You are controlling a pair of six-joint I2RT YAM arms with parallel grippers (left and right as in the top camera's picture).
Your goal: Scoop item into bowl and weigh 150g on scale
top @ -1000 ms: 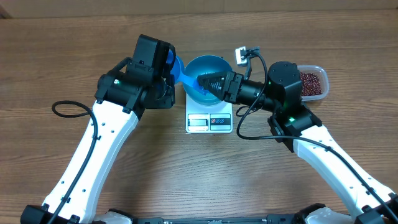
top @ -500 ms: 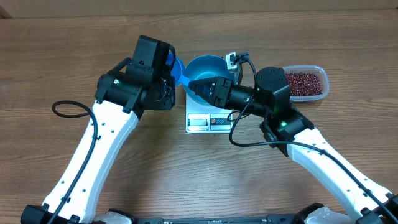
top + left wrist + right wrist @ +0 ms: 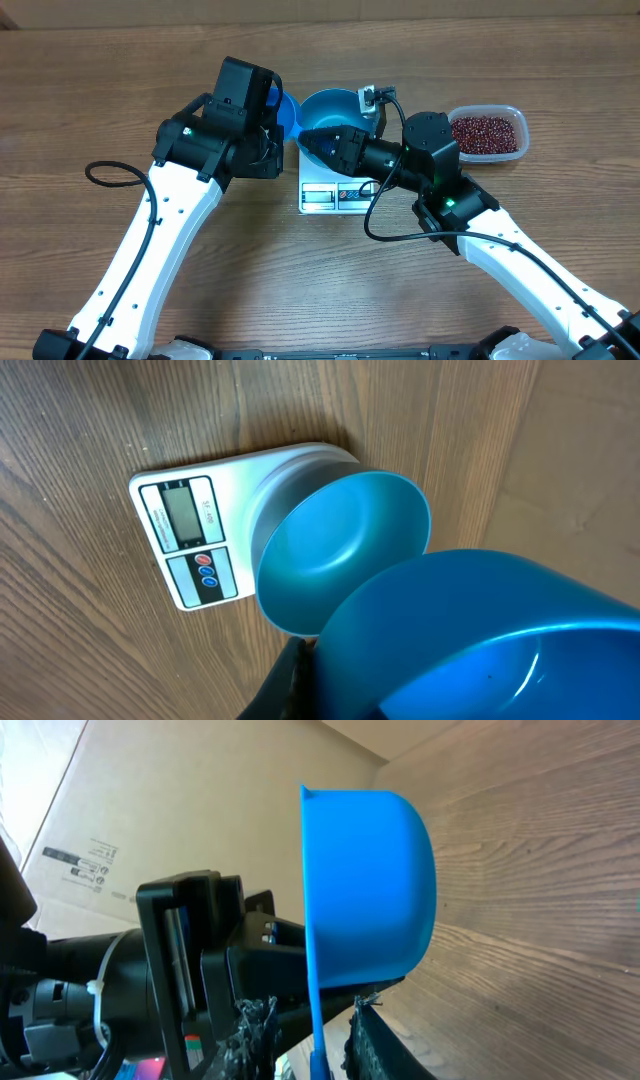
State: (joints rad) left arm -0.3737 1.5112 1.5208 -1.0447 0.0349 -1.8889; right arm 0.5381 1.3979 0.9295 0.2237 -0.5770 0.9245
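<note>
Beans point(image 3: 486, 132) are lying in the tub point(image 3: 523, 128) at far right, well apart from the scoop point(image 3: 370, 890) — the left jaws are gripping it, closed, just left of the bowl point(image 3: 335, 104), its handle running between the right jaws, which are standing slightly apart — not yet pinching.

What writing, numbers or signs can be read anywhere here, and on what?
scale, print beside its display: too blurred to read.
display: no digits can be made out.
cardboard box, black printed label with symbols: too small to read.
No text can be quoted from any view.
</note>
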